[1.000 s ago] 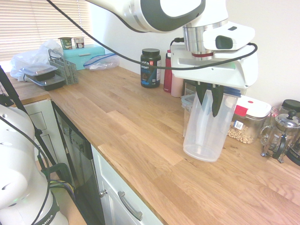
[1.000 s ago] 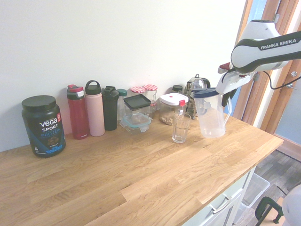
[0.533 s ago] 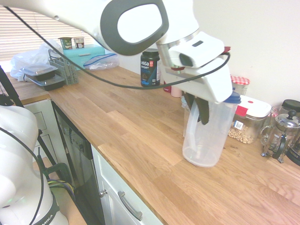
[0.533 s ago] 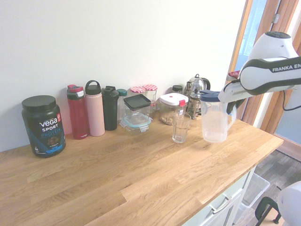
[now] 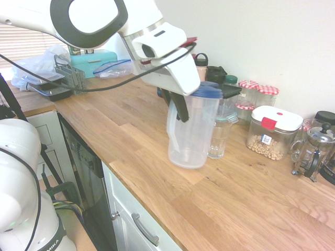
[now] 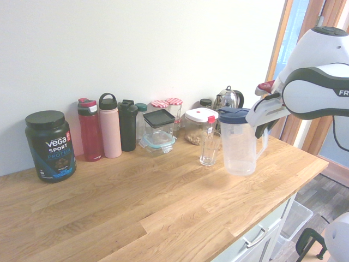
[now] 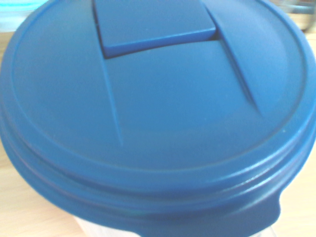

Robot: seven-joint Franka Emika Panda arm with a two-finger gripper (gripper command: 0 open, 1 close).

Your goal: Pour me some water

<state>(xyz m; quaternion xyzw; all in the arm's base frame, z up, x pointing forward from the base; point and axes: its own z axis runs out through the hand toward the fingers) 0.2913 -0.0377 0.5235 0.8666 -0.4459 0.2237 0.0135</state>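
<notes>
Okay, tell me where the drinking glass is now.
In the second exterior view, the glass stands on the counter, right of centre, just left of the blue-lidded pitcher.

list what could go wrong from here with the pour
The glass stands close beside the pitcher, so a sideways swing might knock it over.
The gripper is shut at the pitcher's handle side, the only hold in sight, so the pitcher could twist when tilted.
The blue lid is on; if its spout isn't open or facing the glass, water may not come out, or may miss.
</notes>
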